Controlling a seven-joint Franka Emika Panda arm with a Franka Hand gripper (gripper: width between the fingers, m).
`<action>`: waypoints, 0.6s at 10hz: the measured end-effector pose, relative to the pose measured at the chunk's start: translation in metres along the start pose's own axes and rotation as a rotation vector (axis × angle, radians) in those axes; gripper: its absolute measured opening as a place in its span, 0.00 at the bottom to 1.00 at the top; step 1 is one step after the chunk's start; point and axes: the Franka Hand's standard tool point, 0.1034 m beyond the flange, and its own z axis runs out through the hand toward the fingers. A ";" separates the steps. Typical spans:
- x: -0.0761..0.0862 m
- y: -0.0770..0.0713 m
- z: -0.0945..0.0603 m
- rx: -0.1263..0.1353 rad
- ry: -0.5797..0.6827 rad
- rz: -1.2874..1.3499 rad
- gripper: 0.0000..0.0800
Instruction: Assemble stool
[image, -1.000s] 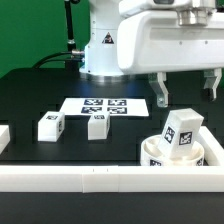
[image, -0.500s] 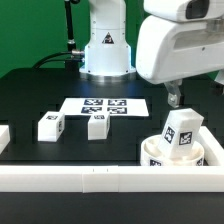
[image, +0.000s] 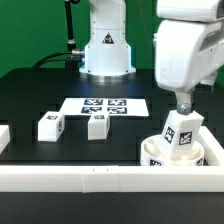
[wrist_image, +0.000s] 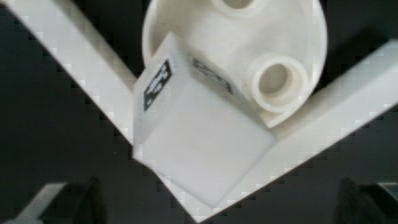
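The round white seat (image: 149, 152) lies in the front right corner against the rails. One tagged leg (image: 181, 131) stands tilted on it. Two more tagged legs (image: 51, 126) (image: 97, 125) lie on the black table at the exterior view's left. My gripper (image: 181, 101) hangs just above the top of the leg on the seat. In the wrist view the seat (wrist_image: 231, 40) and that leg (wrist_image: 205, 140) fill the picture. The gripper (wrist_image: 217, 205) is open and empty, its dark fingers (wrist_image: 86, 200) wide apart on either side of the leg's end.
The marker board (image: 105, 105) lies flat at the back middle, in front of the robot base (image: 105, 50). Long white border rails (image: 90, 180) run along the front and the right side, and meet in a corner below the seat in the wrist view (wrist_image: 71, 70).
The hand has turned and swung toward the exterior view's right, and now sits right over the leg on the seat. The parts have not moved.
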 end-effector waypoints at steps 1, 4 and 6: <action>-0.001 0.000 0.001 0.001 0.000 -0.108 0.81; -0.007 0.004 0.005 -0.012 -0.037 -0.458 0.81; -0.008 0.004 0.009 -0.010 -0.059 -0.624 0.81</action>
